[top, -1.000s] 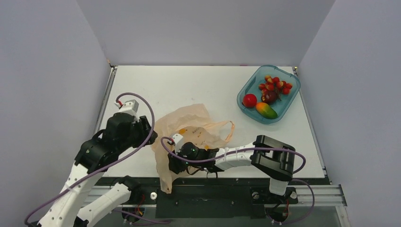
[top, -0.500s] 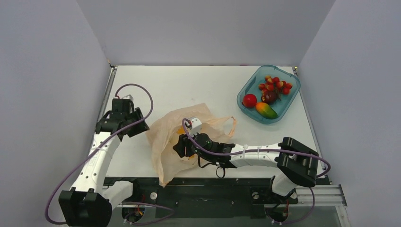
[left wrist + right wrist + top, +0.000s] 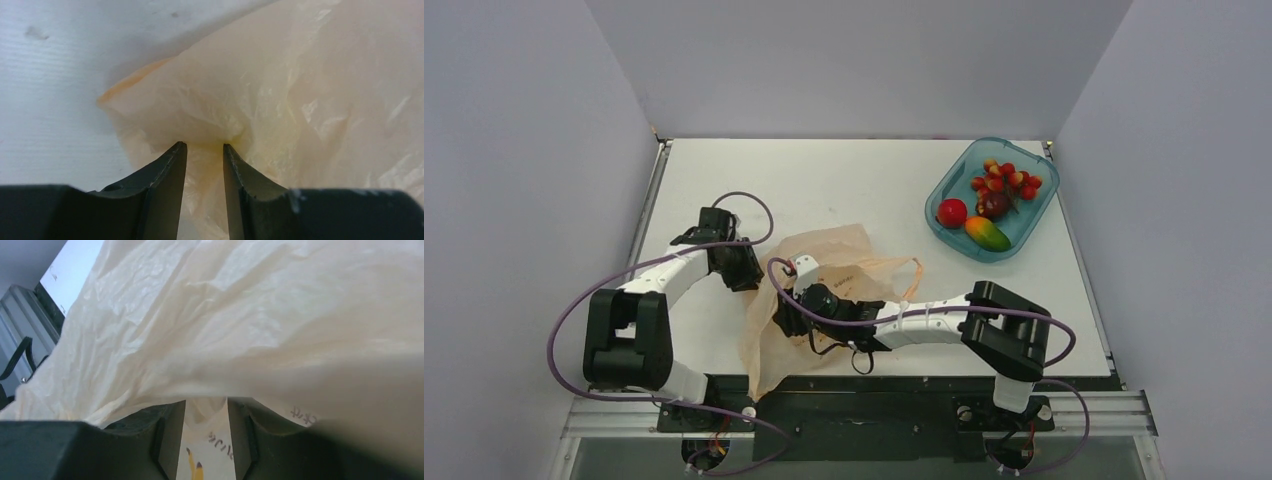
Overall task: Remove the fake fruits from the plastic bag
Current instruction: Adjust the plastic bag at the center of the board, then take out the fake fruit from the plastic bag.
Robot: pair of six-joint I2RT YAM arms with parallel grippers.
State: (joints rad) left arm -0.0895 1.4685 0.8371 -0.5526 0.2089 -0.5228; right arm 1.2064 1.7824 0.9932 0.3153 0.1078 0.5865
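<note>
The pale-orange plastic bag (image 3: 829, 270) lies crumpled at the table's near middle. My left gripper (image 3: 751, 277) is at its left edge. In the left wrist view, the left gripper (image 3: 205, 145) has its jaws a narrow gap apart, with the plastic bag (image 3: 280, 90) just beyond the tips. My right gripper (image 3: 784, 320) reaches into the bag from the right. In the right wrist view, bag film (image 3: 240, 330) drapes over the right gripper (image 3: 206, 405), whose jaws are apart with nothing in them. Fake fruits lie in the tub: berry cluster (image 3: 1006, 178), red ball (image 3: 952, 212), maroon fruit (image 3: 994, 205), mango (image 3: 987, 234).
The teal translucent tub (image 3: 952, 180) stands at the back right, near the table's right edge. The bag's lower part hangs over the table's near edge (image 3: 764, 378). Grey walls close in the left, back and right sides.
My left arm has swung in from the far left to the bag's left edge, its jaws narrowing. My right gripper has shifted back left inside the bag, and the bag has shifted with it.
</note>
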